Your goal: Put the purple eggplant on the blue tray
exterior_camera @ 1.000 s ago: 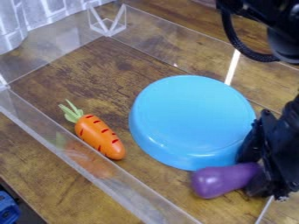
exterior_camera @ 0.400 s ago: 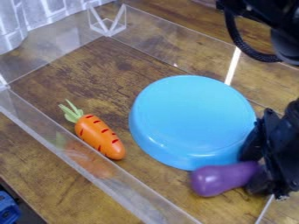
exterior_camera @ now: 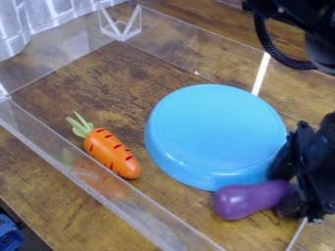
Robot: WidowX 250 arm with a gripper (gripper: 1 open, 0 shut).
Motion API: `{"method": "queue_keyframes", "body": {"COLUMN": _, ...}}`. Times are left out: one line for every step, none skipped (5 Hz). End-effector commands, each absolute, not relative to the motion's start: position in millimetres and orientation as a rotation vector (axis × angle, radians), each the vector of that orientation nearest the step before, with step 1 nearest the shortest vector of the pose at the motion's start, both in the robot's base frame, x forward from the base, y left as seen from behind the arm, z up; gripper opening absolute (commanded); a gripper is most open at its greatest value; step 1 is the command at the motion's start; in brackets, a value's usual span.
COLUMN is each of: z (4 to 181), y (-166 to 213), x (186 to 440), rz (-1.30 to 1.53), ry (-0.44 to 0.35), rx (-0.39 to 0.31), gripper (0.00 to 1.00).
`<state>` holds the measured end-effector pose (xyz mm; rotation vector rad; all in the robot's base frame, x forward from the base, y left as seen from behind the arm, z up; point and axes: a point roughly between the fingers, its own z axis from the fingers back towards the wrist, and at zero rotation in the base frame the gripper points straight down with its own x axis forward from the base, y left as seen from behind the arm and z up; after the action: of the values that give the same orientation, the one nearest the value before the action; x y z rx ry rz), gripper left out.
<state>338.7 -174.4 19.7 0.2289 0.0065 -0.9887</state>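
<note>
**Where things lay on the table**

The tray [exterior_camera: 216, 134] sat right of centre on the table [exterior_camera: 78, 93]. The eggplant [exterior_camera: 249, 201] lay on the table just in front of the tray's near right rim. The gripper [exterior_camera: 304, 186] stood against the eggplant's right end. The carrot [exterior_camera: 110, 150] lay left of the tray, apart from it.

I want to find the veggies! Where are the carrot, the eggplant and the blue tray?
carrot [exterior_camera: 113, 152], camera view, middle of its orange body.
purple eggplant [exterior_camera: 249, 201], camera view, its rounded body.
blue tray [exterior_camera: 216, 132], camera view, its bare blue surface.
</note>
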Motion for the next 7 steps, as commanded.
{"method": "queue_keyframes", "body": {"z": 9.1, "y": -173.5, "x": 334.6, "rz": -1.008, "ry": 0.024, "rx": 0.234, "gripper": 0.0}}
{"method": "queue_keyframes", "body": {"z": 8.4, "y": -173.6, "x": 334.7, "rz": -1.012, "ry": 0.026, "rx": 0.235, "gripper": 0.0}}
{"method": "queue_keyframes", "body": {"z": 7.6, "y": -173.6, "x": 334.7, "rz": -1.016, "ry": 0.028, "rx": 0.236, "gripper": 0.0}}
{"method": "queue_keyframes", "body": {"z": 7.5, "y": -173.1, "x": 336.7, "rz": -1.021, "ry": 0.027, "rx": 0.241, "gripper": 0.0}}
{"method": "queue_keyframes", "body": {"z": 7.3, "y": -172.6, "x": 338.7, "rz": -1.025, "ry": 0.025, "rx": 0.246, "gripper": 0.0}}
{"method": "queue_keyframes", "body": {"z": 7.0, "y": -172.1, "x": 340.6, "rz": -1.03, "ry": 0.024, "rx": 0.251, "gripper": 0.0}}
{"method": "queue_keyframes", "body": {"z": 6.4, "y": -171.7, "x": 342.6, "rz": -1.034, "ry": 0.023, "rx": 0.256, "gripper": 0.0}}
